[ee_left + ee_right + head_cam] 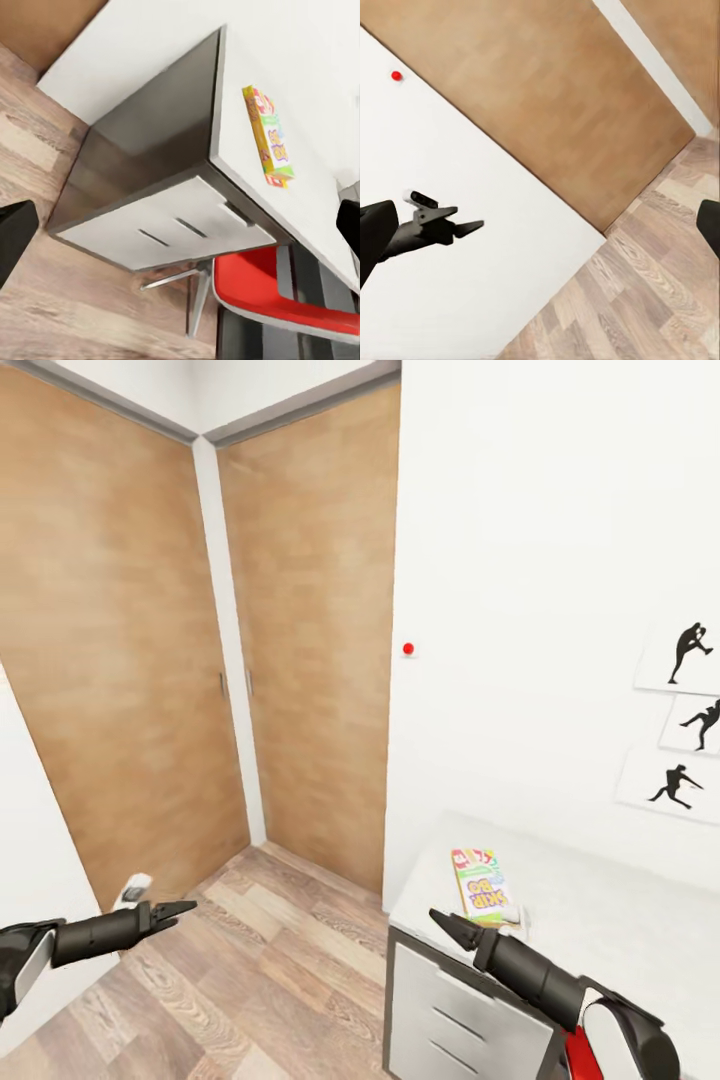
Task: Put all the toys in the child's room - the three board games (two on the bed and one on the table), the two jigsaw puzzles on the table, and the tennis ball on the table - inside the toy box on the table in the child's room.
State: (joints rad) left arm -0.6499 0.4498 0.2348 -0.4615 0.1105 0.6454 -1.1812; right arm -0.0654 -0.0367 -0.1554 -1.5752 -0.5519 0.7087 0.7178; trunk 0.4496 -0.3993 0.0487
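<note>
I am going for the board game (481, 887) on the table (600, 920) at 5 o'clock, with my left gripper (168, 913) and right gripper (447, 926) both open and empty.

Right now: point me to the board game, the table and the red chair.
board game (480, 887), head view, middle of its printed lid.
table (610, 920), head view, bare pale top right of the game.
red chair (277, 296), left wrist view, on the red seat.
</note>
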